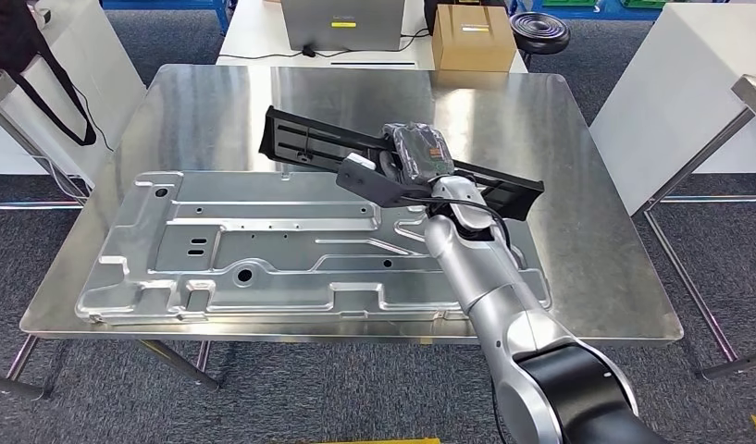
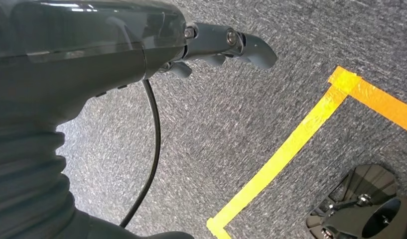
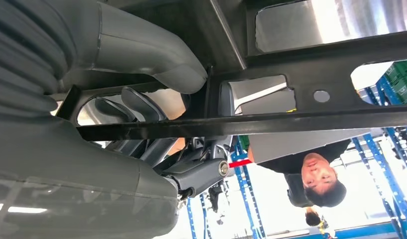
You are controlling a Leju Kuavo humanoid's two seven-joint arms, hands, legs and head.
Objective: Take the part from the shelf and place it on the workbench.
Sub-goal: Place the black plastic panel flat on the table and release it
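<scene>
The right hand had its fingers wrapped tight around the long black part, above the steel surface, just beyond the big stamped metal panel. The part's long axis ran slantwise across the surface, one end toward the far left corner, the other past the wrist to the right. Up close at the right wrist, the thumb pressed on its black frame. The left hand hung over grey carpet and yellow tape, fingers loosely apart, holding nothing.
</scene>
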